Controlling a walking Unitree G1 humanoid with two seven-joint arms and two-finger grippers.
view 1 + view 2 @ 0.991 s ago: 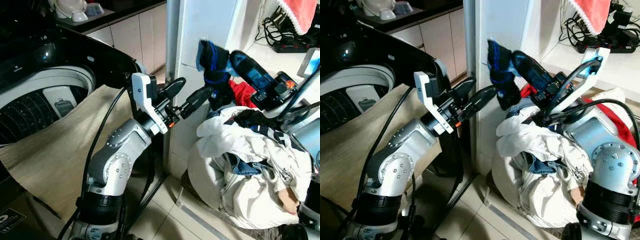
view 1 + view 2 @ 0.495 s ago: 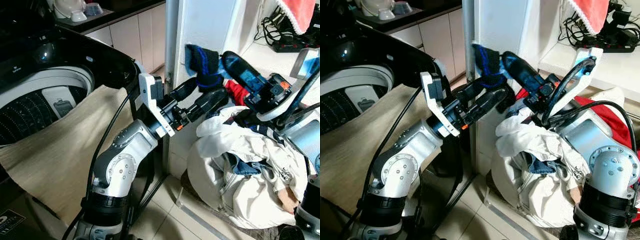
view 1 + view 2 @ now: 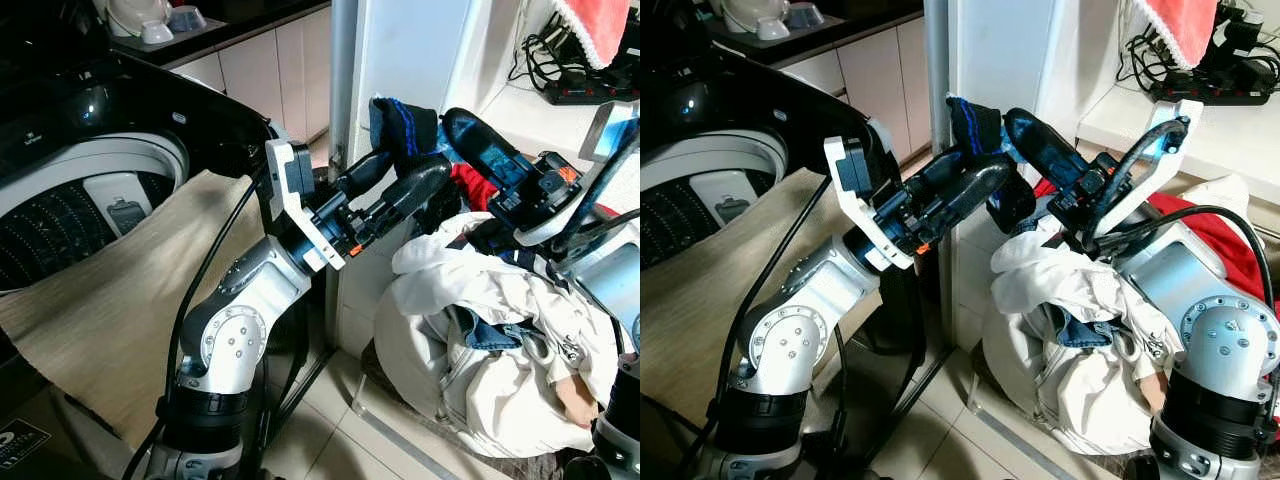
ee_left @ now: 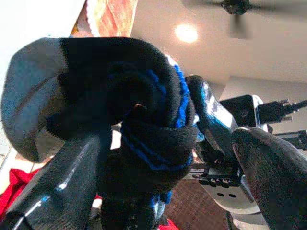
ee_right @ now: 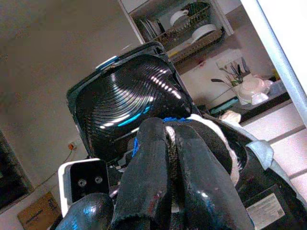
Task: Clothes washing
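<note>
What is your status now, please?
Right gripper shut on sock, held up beside the white pillar. Left gripper open around the sock. Washer open to the left; laundry pile below.

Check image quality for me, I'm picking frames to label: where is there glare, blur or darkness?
Left wrist view: the ceiling lamp blooms white, and the dark sock and near claw fingers are soft and shadowed. Right wrist view: streaky reflections on the washer lid, with close fingers blurred. Head views: evenly lit and sharp, with small highlights on the washer top.
</note>
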